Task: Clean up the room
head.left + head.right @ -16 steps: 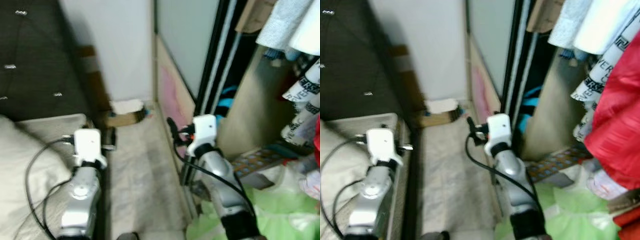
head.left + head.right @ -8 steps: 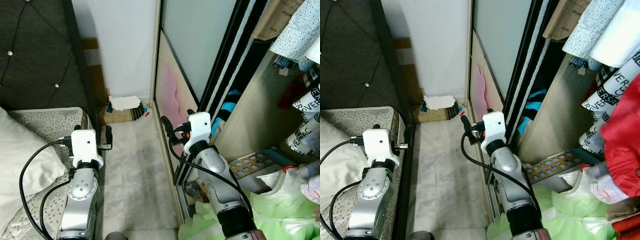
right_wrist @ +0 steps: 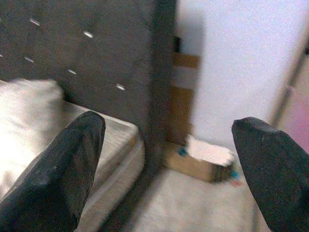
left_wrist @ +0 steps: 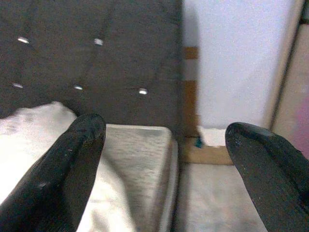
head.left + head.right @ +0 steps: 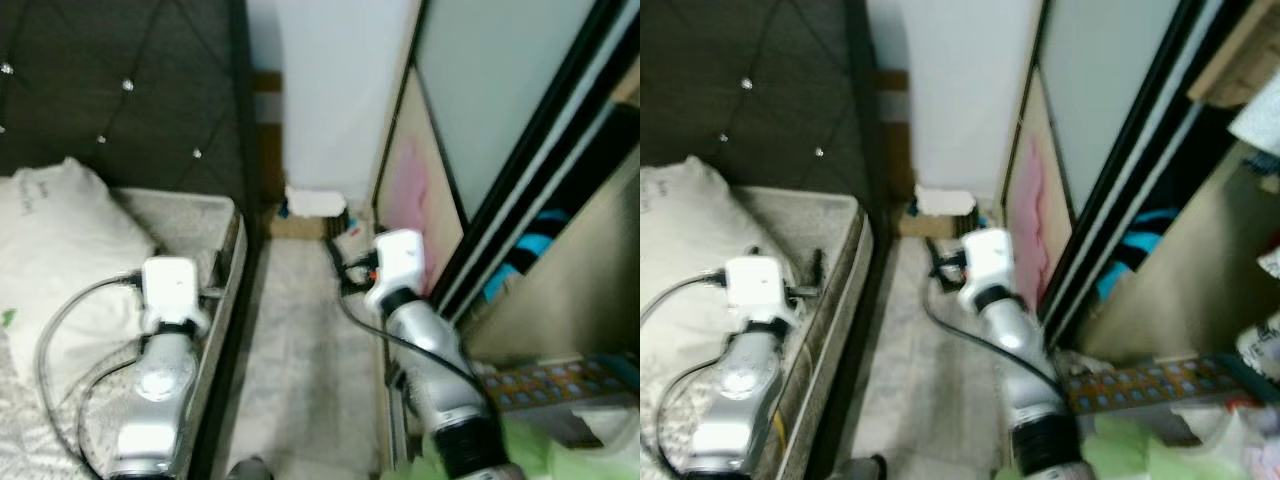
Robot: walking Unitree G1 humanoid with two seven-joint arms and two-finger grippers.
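Note:
I stand in a narrow floor aisle (image 5: 300, 340) between a bed and a wardrobe. At its far end, against the wall, lies a white crumpled item on a low cardboard box (image 5: 315, 203), with small bits of litter beside it. My left gripper (image 4: 169, 145) is held out over the bed's edge, open with nothing between its fingers. My right gripper (image 3: 169, 150) hangs over the aisle, likewise open and holding nothing. A white pillow (image 5: 60, 230) rests on the mattress (image 5: 190, 215).
A dark tufted headboard (image 5: 120, 90) rises behind the bed. On the right stands the wardrobe's sliding door (image 5: 480, 110) with a pink patch low down. Something blue (image 5: 520, 260) shows inside the wardrobe, a patterned tray (image 5: 560, 385) lies on its floor, and green plastic (image 5: 560, 450) lies nearby.
The camera has swung left: the bed and pillow now take up more of the picture, and the hanging clothes on the right have left it. Both arms have swung with it, fingers open.

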